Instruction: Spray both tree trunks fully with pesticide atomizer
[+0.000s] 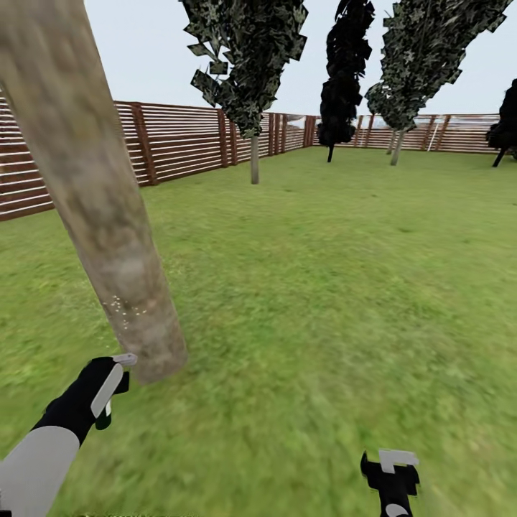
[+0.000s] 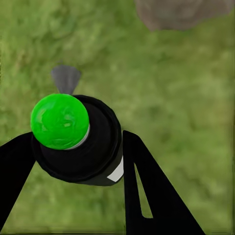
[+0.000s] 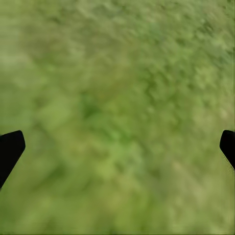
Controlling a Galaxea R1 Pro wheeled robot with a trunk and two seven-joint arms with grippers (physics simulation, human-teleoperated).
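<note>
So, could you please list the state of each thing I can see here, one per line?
left gripper: shut on the atomizer
atomizer: held, close to the near trunk's base
right gripper: open, holding nothing, over grass
near trunk: a small patch of whitish specks low down, the rest bare
far tree: standing by the fence; too far to tell if it is sprayed

dark columnar tree (image 1: 343, 79) near back fence, pale sky (image 1: 151, 50)

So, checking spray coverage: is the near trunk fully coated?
No. On the tree trunk, whitish pesticide specks show just low down.
</note>
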